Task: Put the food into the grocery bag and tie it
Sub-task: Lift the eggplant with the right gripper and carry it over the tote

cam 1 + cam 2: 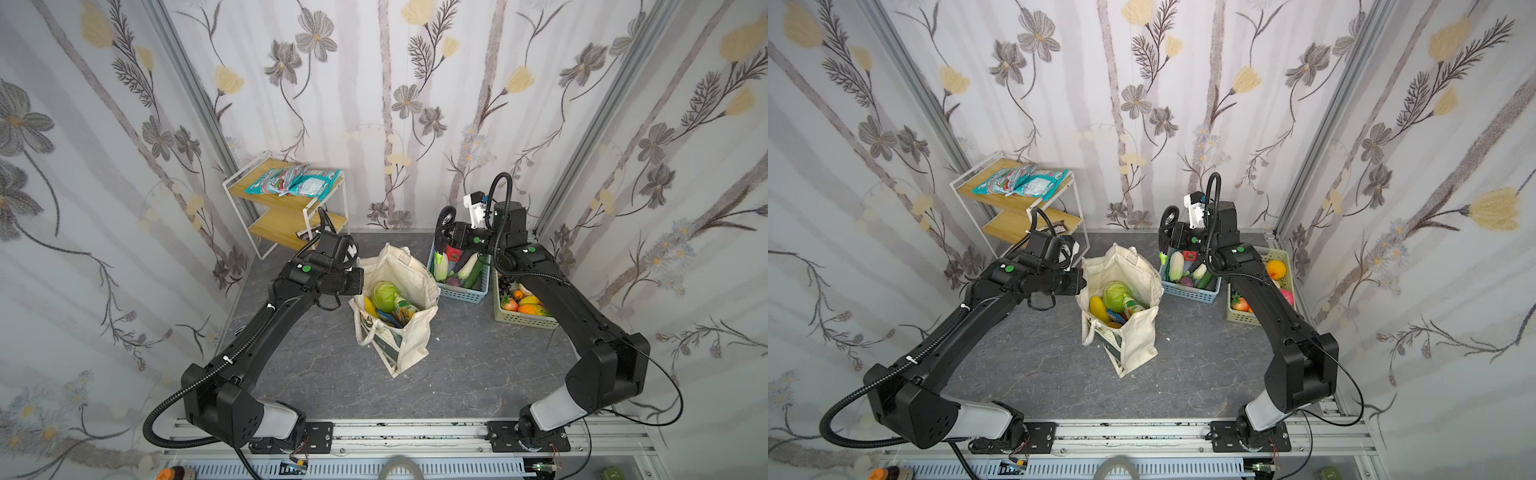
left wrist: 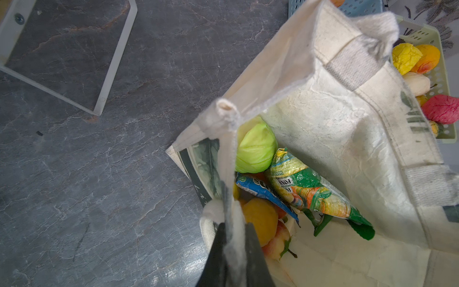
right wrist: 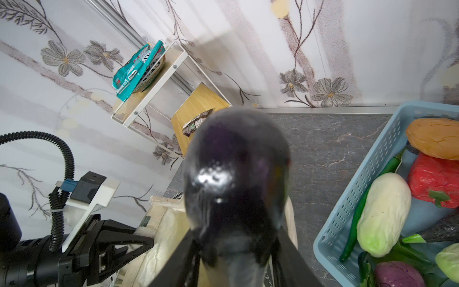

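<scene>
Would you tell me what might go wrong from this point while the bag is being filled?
The left tool pinches only a thin edge of the bag; the cloth may slip and the mouth sag shut.
The right tool holds a glossy, rounded eggplant; it may slide out before reaching the bag.
A cabbage and packets already lie in the bag, so the eggplant may sit high and hinder tying.

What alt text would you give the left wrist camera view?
The left gripper pinches the rim of the open cream grocery bag. Inside lie a green cabbage, a green snack packet, a blue snack packet and a yellow fruit.
</scene>
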`<action>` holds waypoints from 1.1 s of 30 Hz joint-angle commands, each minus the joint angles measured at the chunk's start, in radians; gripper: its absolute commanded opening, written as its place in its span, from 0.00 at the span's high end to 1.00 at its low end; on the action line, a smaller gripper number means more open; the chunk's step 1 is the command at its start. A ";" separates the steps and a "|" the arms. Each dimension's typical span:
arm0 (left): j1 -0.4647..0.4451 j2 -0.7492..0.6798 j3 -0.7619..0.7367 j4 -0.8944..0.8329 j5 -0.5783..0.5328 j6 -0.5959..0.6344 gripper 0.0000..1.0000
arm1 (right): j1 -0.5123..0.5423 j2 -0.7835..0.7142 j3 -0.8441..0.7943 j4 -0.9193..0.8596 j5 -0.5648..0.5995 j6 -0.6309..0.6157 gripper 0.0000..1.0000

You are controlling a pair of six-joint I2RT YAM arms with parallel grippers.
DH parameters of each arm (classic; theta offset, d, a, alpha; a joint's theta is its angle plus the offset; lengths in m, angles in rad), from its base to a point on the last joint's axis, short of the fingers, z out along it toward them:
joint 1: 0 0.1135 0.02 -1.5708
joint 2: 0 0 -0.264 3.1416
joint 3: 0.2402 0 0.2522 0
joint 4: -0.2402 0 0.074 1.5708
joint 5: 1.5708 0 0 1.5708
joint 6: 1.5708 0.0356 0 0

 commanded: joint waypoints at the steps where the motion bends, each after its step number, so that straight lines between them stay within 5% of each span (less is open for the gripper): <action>1: 0.001 -0.005 -0.002 0.035 0.012 -0.010 1.00 | 0.036 -0.021 -0.020 0.063 -0.005 0.011 0.56; 33: 0.001 -0.017 0.004 0.038 0.023 -0.014 1.00 | 0.270 0.046 -0.117 0.093 -0.012 0.023 0.56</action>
